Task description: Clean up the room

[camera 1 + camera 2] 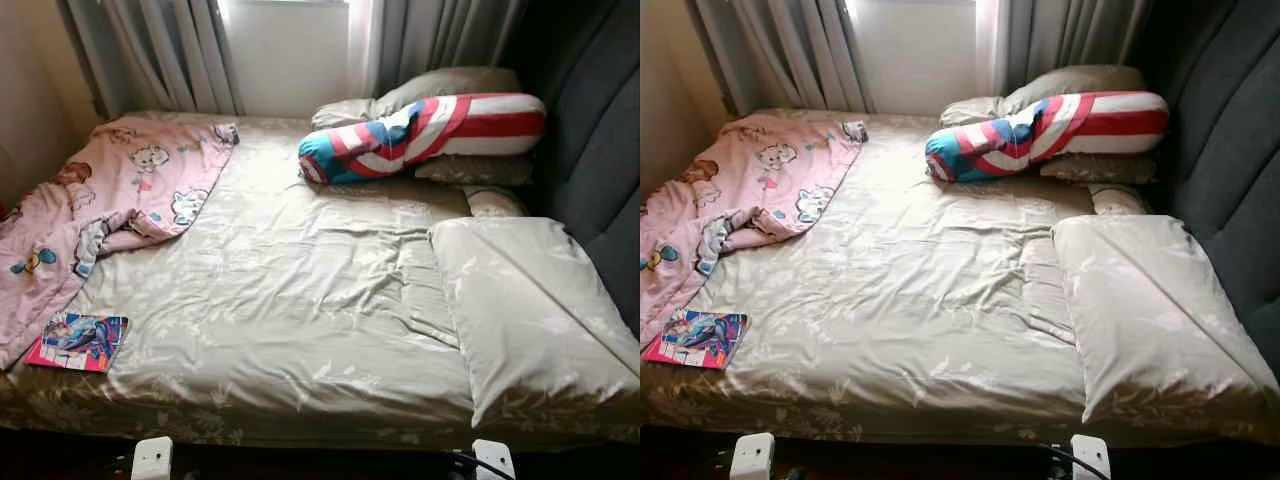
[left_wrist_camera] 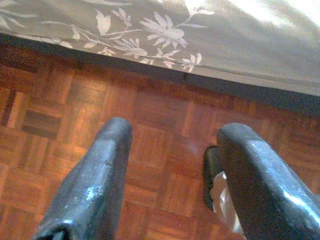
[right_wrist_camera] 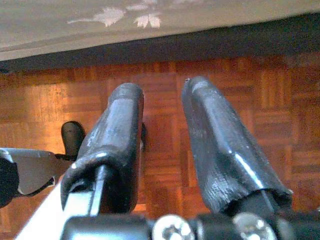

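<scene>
Left eye view: I see book [image 1: 77, 342] near-left on bed [image 1: 300, 300] | both grippers' fingers spread, empty | risk: book slides off edge.

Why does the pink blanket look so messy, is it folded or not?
Not folded. The pink blanket lies crumpled in a heap on the bed's left side, its edge hanging over.

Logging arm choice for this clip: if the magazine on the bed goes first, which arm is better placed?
Probably the left. The magazine lies at the bed's near corner on the robot's left. Both grippers hang low over the wooden floor, the left gripper open, the right gripper open too.
</scene>
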Motion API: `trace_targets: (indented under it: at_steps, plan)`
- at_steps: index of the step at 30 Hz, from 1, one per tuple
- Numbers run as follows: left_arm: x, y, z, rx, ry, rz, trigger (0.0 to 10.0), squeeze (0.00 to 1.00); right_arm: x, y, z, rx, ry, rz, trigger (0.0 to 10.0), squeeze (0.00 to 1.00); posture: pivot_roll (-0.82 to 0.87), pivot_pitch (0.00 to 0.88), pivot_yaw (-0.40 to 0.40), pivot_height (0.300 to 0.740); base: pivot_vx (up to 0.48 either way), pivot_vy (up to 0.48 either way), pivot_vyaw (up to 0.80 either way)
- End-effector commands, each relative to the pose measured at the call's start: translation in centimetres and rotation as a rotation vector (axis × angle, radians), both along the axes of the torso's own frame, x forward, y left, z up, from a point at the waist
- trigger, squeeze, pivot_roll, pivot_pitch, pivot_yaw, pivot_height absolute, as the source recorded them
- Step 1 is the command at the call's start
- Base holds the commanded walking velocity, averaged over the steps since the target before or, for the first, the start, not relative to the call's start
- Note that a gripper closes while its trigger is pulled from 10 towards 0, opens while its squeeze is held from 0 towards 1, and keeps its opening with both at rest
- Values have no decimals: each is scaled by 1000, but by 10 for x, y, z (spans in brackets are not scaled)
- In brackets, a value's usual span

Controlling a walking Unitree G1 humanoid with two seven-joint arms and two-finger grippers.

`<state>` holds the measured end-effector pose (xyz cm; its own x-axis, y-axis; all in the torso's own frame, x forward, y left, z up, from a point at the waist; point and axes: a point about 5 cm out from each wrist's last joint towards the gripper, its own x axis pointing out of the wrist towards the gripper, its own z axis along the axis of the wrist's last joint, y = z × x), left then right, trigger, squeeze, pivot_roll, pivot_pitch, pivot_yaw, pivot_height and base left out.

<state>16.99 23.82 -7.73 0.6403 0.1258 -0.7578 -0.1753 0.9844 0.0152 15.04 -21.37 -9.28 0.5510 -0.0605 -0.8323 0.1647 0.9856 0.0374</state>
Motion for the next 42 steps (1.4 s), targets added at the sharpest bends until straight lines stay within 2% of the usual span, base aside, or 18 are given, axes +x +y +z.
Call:
trace_targets:
  at_steps: [1,11,23,34,42]
  plan:
    - [-8,7,-2,15,33,14,10000,0,0,6,-1,6,3,8,10000,0,19,0,10,740,0,375,0]
    - [-2,-8,-4,0,31,-16,10000,0,-6,3,-3,-7,13,-31,10000,0,27,0,-4,740,0,377,0]
    - [-3,-13,-5,-6,38,-14,10000,0,-8,4,-4,3,22,-26,10000,0,35,0,-21,740,0,376,0]
    - [-3,-15,-6,-10,41,-18,10000,0,-13,-2,-4,-23,26,-5,10000,0,32,0,-27,740,0,377,0]
    - [-5,-18,-7,-14,42,-6,10000,0,-21,-6,-5,-52,42,59,10000,0,37,0,-36,740,0,376,200]
